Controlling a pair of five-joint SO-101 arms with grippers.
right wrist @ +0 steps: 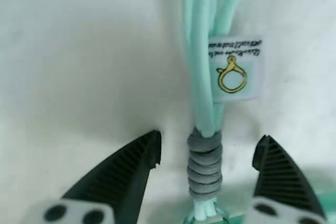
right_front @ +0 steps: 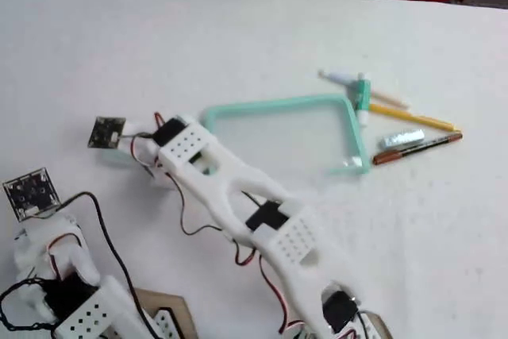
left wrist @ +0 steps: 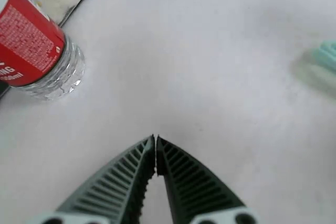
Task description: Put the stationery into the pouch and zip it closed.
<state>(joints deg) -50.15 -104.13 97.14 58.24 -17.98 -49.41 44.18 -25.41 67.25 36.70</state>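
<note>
Midway between the white table's (right_front: 238, 29) side edges lies the limp clear-plastic pouch (right_front: 278, 105) with mint trim, pens (right_front: 413, 120) just beside it. The right gripper (right wrist: 210, 148) gapes astride its grey ribbed zipper pull (right wrist: 205, 167), likely the surest hold; the left gripper (left wrist: 156, 139) is clenched, empty.

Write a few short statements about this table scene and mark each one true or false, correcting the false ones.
1. The right pincer is open, with the mint cord between its jaws. True.
2. The left pincer is wide open. False: it is shut, over bare table.
3. The pens are inside the pouch. False: they lie on the table beside it.
4. A bottle with a red label lies ahead of the left pincer. True.
</note>
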